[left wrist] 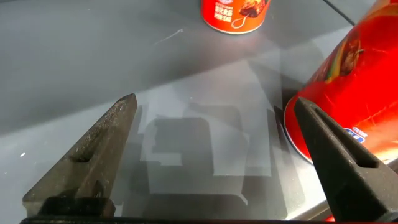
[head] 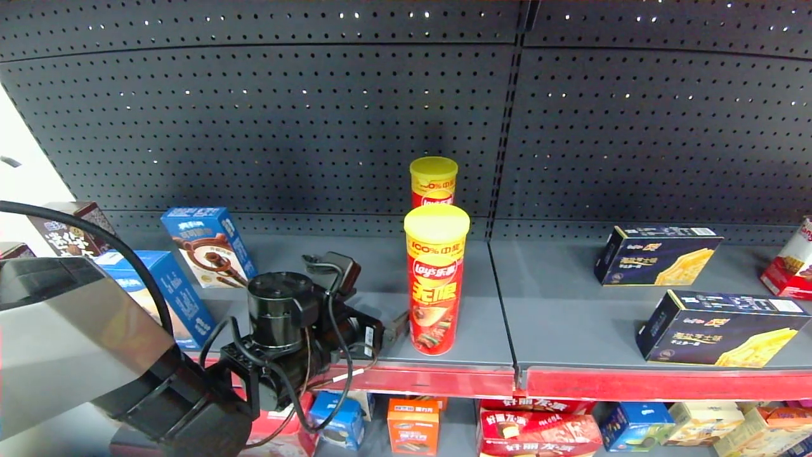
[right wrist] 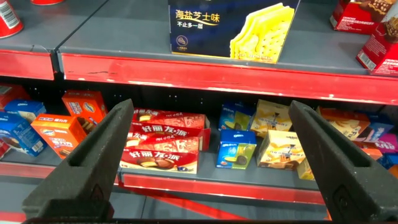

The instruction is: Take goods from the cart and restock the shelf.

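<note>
gaping wide over the shelf (head: pixel 571 317), left gripper (left wrist: pixel 214 106) sits beside the front chip can (head: pixel 435 285), perhaps touching; right gripper (right wrist: pixel 211 109) equally wide.

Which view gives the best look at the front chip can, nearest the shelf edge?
The head view: the front chip can stands whole there, from yellow lid to base. The left wrist view gives its lower red side, close up. The right wrist view catches a red can's base at its border; which can, I cannot tell.
</note>
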### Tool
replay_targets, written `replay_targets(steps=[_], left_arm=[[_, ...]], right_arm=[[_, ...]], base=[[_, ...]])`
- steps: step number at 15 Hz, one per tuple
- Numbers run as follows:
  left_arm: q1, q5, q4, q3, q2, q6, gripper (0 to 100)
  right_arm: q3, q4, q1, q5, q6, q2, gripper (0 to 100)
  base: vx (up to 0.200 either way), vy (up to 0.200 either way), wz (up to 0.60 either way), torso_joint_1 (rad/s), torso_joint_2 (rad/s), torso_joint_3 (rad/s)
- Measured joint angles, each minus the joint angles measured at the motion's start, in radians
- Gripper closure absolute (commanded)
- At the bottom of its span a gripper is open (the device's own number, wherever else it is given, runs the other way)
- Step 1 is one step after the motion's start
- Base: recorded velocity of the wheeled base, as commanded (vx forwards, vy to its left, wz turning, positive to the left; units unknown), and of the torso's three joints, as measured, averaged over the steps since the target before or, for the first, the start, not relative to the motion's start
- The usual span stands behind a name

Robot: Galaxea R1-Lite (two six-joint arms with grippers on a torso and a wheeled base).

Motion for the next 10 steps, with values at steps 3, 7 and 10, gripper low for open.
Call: replay_targets(steps=[3,7,10], left_arm=[[-0.004,0.000,0.000,-0.004,0.005,0.000,0],[-0.003,0.000,0.001,-0.010,0.010,0.000,0],[0.044,-0.002,0.000,-0.007,0.004,0.000,0]], right_arm=[[0.000,0.000,0.000,0.000,0.000,0.000,0],[0.000,0.000,0.001,0.000,0.000,0.000,0],[0.000,0.000,0.001,0.000,0.000,0.000,0]], base=[[0.000,0.000,0.00,0.000,0.00,0.000],[0.000,0.000,0.00,0.000,0.00,0.000],[0.000,0.000,0.00,0.000,0.00,0.000]])
